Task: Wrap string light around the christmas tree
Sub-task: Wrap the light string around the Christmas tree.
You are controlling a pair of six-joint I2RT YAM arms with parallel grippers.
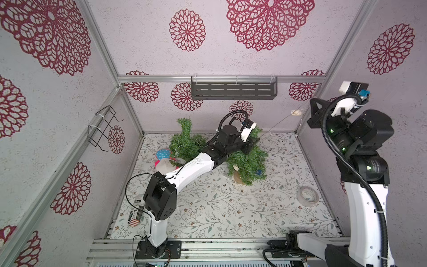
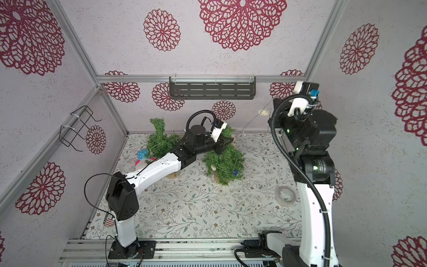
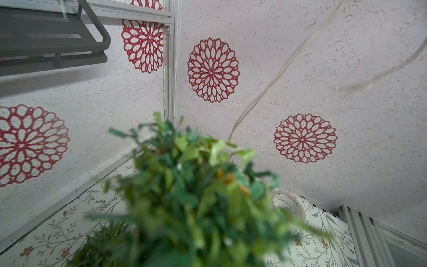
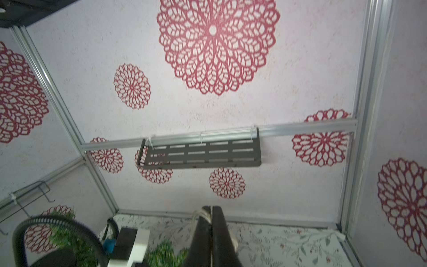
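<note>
A small green christmas tree (image 1: 248,164) stands on a wooden base at the back middle of the mat, seen in both top views (image 2: 225,166). My left gripper (image 1: 253,142) reaches into its top and is shut on it. In the left wrist view blurred tree foliage (image 3: 196,196) hides the jaws. The thin pale string light (image 1: 283,121) runs from the tree's top up to my right gripper (image 1: 311,100), raised high by the right wall, with a small coil (image 1: 295,112) hanging near it. In the right wrist view that gripper (image 4: 211,208) is shut on the string light (image 4: 200,215).
A second green tree (image 1: 184,138) stands to the left behind the left arm, with a blue dotted and pink item (image 1: 163,154) beside it. A tape roll (image 1: 309,195) lies at the right. A dark shelf (image 1: 233,90) hangs on the back wall and a wire rack (image 1: 104,127) on the left wall.
</note>
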